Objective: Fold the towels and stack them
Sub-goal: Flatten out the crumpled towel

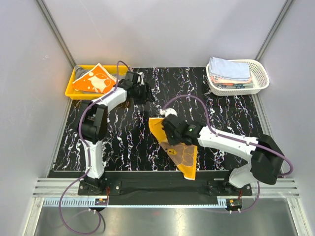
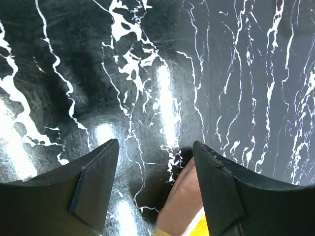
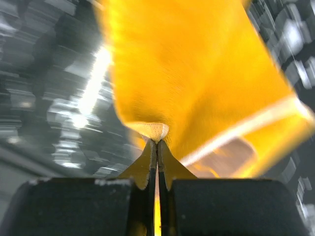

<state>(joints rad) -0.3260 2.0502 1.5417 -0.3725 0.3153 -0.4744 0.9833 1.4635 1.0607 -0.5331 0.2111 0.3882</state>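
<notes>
Orange towel [image 1: 181, 155] stretches diagonally toward the near edge, pinched by right gripper [image 3: 157, 142]; left gripper [image 2: 155, 150] spread empty.

A robot test lab

A left robot arm [image 1: 96, 123] and a right robot arm [image 1: 226, 140] are bolted at the near edge of a black counter [image 1: 221, 113] with white streaks. Plain pale walls [image 1: 162, 29] close it in like a box. Metal rails [image 1: 162, 186] run along the front. Purple cables [image 1: 192, 97] loop from the arms. A yellow tray [image 1: 70, 89] and a white basket [image 1: 264, 81] sit at the far corners.
</notes>
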